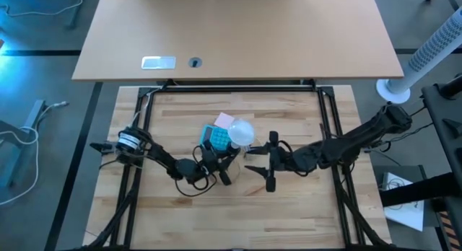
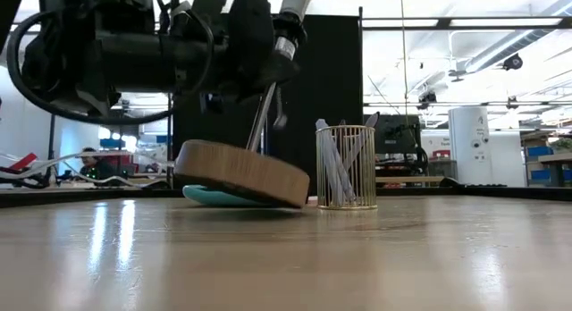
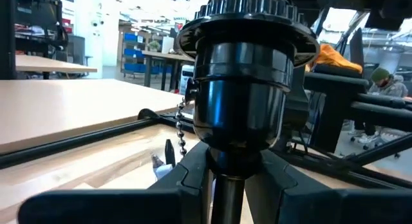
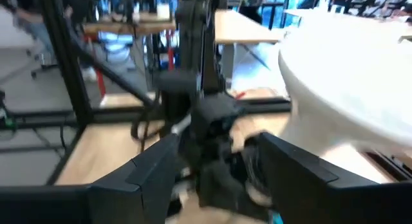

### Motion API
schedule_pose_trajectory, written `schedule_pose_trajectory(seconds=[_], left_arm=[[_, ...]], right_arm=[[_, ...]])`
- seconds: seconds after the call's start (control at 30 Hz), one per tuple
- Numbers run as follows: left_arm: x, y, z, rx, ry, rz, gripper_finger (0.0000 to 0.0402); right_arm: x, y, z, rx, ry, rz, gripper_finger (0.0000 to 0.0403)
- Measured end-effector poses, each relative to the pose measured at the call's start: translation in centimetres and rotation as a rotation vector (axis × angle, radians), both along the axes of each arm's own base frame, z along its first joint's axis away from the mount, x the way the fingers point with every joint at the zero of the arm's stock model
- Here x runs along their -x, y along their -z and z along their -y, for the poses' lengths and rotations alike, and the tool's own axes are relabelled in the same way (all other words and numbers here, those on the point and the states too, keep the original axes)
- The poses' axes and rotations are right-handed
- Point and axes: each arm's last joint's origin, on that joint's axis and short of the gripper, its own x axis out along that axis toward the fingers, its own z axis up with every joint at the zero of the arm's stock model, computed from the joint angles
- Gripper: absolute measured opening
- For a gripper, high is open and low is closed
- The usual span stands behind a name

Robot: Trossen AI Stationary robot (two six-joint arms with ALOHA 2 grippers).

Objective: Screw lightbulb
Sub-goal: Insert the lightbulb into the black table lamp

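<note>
From above, the lightbulb [image 1: 241, 131] sits mid-table beside the blue calculator [image 1: 215, 138], between both arms. Left wrist view: the left gripper [image 3: 226, 185] clamps the stem under the black socket [image 3: 243, 89]. The right gripper [image 4: 215, 161] is spread, empty. Glass is light, slick, fragile; grasp the globe gently.

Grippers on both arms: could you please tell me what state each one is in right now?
Left gripper: shut on the stem under the black socket.
Right gripper: open, holding nothing.
</note>
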Motion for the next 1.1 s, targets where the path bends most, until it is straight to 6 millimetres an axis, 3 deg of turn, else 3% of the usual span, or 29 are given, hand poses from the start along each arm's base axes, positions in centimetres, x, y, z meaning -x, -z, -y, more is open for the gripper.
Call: schedule_pose_trajectory(seconds=[0.17,0.4,0.67,0.8,1.1], left_arm=[[0.2,0.3,-0.1,-0.020,-0.012,-0.046,0.0061],[1.6,0.3,-0.1,-0.035,-0.009,-0.103,0.0061],[3.3,-0.3,-0.4,-0.074,0.080,-0.243,0.0065],[4.1,-0.4,-0.5,-0.094,0.116,-0.364,0.0086],[5.6,-2.3,-0.5,-0.021,0.193,-0.457,0.0163]], right_arm=[[1.6,-0.2,0.7,0.023,-0.002,-0.037,0.0228],[3.5,2.3,1.7,-0.020,0.009,-0.051,0.0247],[3.6,3.5,1.9,-0.065,-0.010,-0.054,0.0270],[3.4,3.7,1.8,-0.070,-0.029,-0.060,0.0284],[3.3,3.7,1.7,-0.019,-0.038,-0.055,0.0286]])
